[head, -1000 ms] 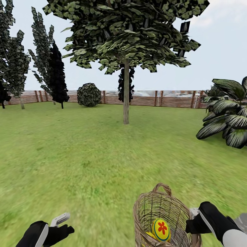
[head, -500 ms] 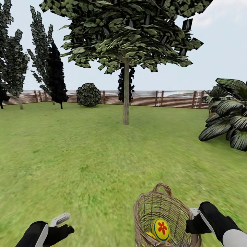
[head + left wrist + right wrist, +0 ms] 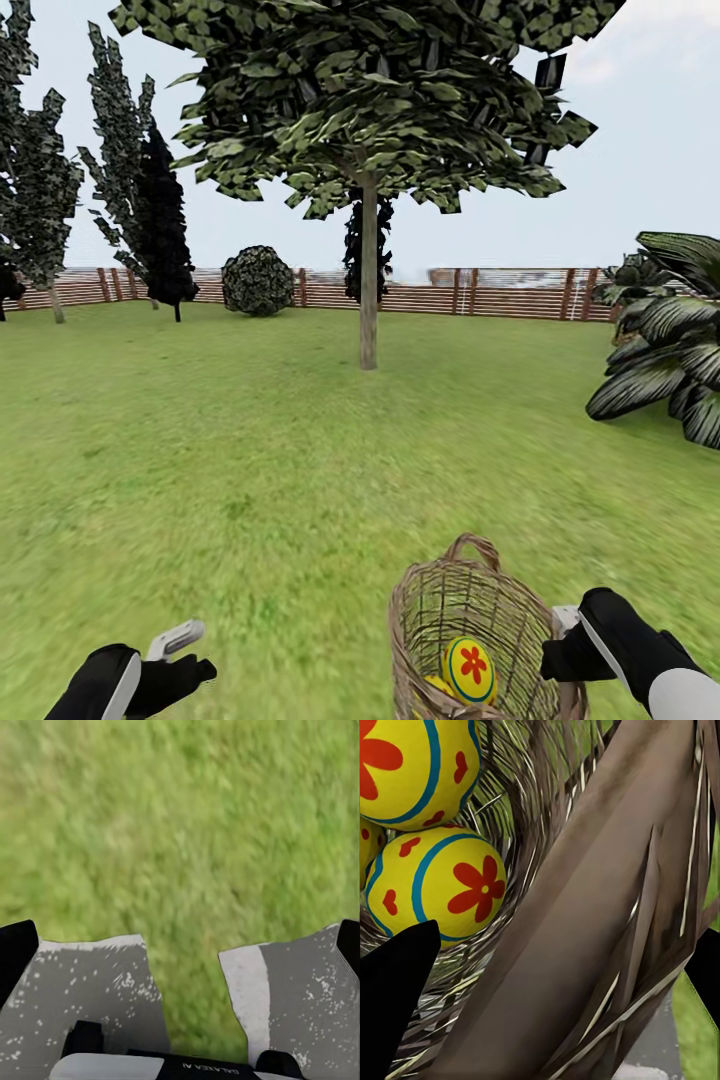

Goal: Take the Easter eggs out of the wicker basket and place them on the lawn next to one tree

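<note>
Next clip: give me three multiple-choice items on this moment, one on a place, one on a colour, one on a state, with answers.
1. Where do the Easter eggs lie?
A. on the lawn
B. in the wicker basket
C. at the tree's foot

2. What colour are the flower marks on the eggs?
A. red
B. purple
C. white

3. How is the left pincer?
A. shut on an egg
B. shut on the basket
C. open over grass

Answers: B, the right wrist view shows them inside the wicker basket; A, red flowers on yellow shells; C, its fingers stand apart with only lawn between them.
</note>
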`<state>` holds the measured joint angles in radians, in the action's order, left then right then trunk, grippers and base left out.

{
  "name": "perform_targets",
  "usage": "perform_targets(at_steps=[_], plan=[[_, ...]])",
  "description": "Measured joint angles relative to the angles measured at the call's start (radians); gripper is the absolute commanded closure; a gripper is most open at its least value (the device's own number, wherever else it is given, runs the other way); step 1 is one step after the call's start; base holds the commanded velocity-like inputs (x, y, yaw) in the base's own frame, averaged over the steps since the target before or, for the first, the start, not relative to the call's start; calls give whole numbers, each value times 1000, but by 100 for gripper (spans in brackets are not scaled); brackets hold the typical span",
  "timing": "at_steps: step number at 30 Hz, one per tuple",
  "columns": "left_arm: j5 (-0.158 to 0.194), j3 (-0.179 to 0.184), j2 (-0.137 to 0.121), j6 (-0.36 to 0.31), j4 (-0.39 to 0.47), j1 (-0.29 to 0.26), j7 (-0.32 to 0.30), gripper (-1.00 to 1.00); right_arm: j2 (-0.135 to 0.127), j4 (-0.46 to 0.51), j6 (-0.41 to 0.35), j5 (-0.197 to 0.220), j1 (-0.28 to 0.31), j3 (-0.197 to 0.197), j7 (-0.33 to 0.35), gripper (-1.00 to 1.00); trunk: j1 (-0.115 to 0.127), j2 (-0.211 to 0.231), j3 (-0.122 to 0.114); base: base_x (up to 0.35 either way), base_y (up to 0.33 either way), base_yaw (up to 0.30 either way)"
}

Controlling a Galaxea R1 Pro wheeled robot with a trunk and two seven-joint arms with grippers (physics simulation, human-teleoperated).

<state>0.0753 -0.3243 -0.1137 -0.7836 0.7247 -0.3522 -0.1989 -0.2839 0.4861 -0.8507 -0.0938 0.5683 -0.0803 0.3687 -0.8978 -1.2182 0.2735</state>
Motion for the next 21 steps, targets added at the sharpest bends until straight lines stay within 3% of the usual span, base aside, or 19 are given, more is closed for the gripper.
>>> perform_targets(at_steps=[15,21], plan=[[0,0,0,0,0,0,1,-100,0,0,0,3,0,1,0,100,0,0,0,337,0,0],[0,0,0,0,0,0,2,-100,0,0,-1,6,0,1,0,100,0,0,2,337,0,149]])
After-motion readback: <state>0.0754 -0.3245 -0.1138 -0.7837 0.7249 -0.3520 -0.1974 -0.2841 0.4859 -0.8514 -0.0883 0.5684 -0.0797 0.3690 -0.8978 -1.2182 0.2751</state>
